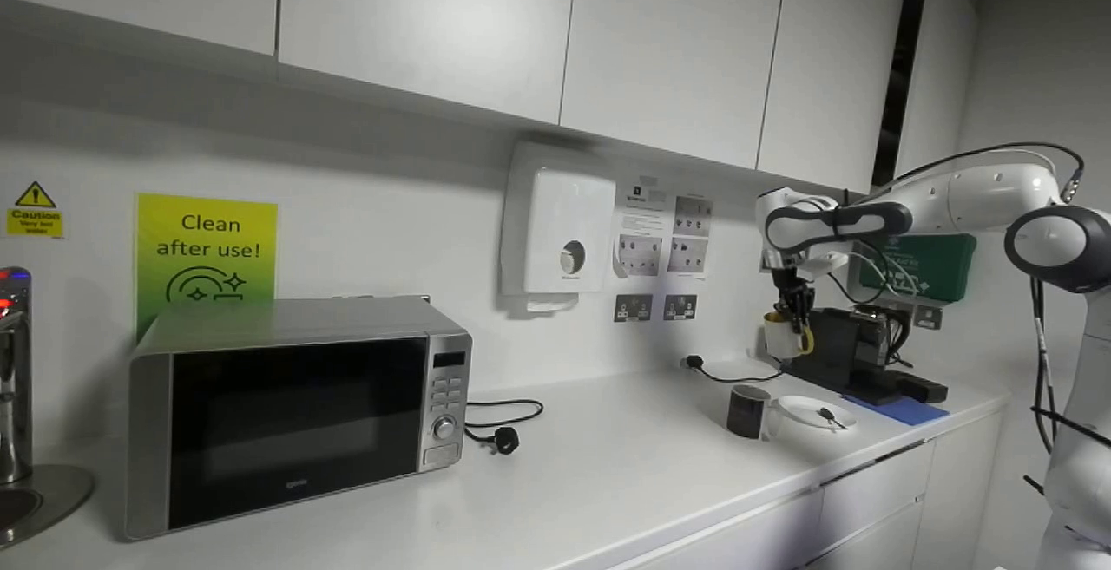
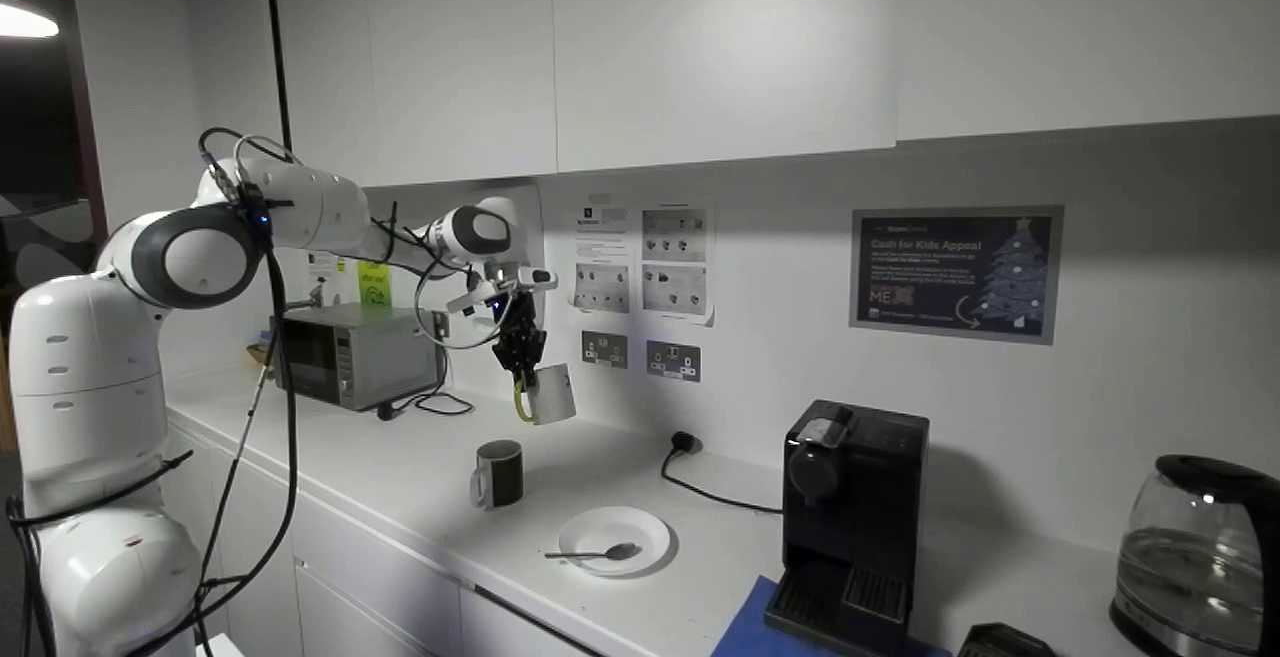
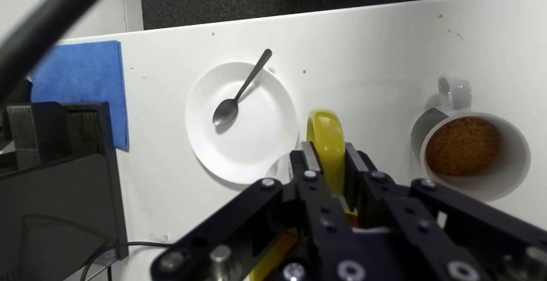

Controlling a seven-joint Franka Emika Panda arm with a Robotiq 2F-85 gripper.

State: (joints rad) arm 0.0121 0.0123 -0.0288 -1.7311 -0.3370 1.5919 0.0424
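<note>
My gripper [image 3: 328,147] is shut on the yellow handle [image 3: 327,131] of a white mug [image 2: 553,395]. In both exterior views this mug [image 1: 783,340] hangs above the counter, slightly tilted. Most of its body is hidden behind the gripper in the wrist view. Below stands a dark grey mug [image 2: 502,475] with a pale handle; from above, brown contents show inside that mug [image 3: 515,157]. A white plate [image 3: 209,152] lies beside it, bearing a metal spoon [image 3: 226,112] whose handle reaches over the rim.
A black coffee machine [image 2: 850,497] stands past the plate, on a blue cloth [image 3: 85,71]. Further along is a glass kettle [image 2: 1190,577]. A microwave [image 1: 295,422] sits at the opposite end. Cupboards [image 1: 677,41] overhang the counter, and a black cable [image 2: 715,495] lies along the wall.
</note>
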